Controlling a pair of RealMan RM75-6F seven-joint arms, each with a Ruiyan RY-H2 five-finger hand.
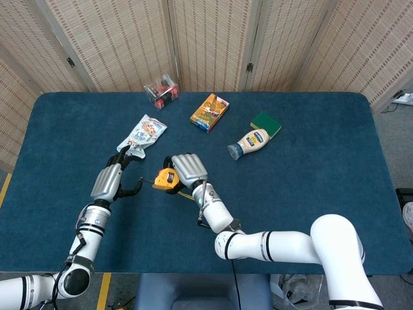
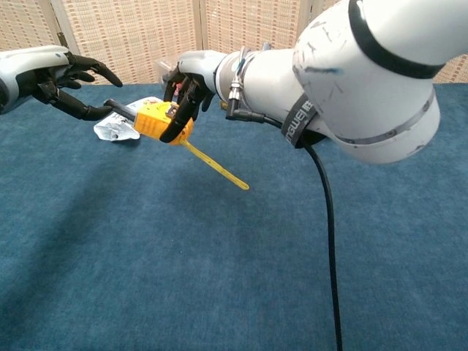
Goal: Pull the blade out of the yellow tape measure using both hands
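Note:
The yellow tape measure (image 1: 164, 179) (image 2: 156, 121) is lifted off the blue table (image 1: 310, 168), gripped from above by my right hand (image 1: 187, 169) (image 2: 188, 80). A yellow strip of blade (image 2: 217, 167) slants out of the case down to the right, its free end in the air. A short dark strip (image 2: 121, 107) sticks out of the case's left side. My left hand (image 1: 111, 178) (image 2: 67, 82) hovers just left of that strip with its fingers spread and curled. One fingertip hooks the strip's end and pulls it out of the case.
A white snack packet (image 1: 143, 133) (image 2: 115, 129) lies behind the hands. Further back are a clear packet with red contents (image 1: 162, 90), an orange box (image 1: 210, 112), a green sponge (image 1: 266, 123) and a mayonnaise bottle (image 1: 248, 142). A black cable (image 2: 324, 219) hangs from my right arm.

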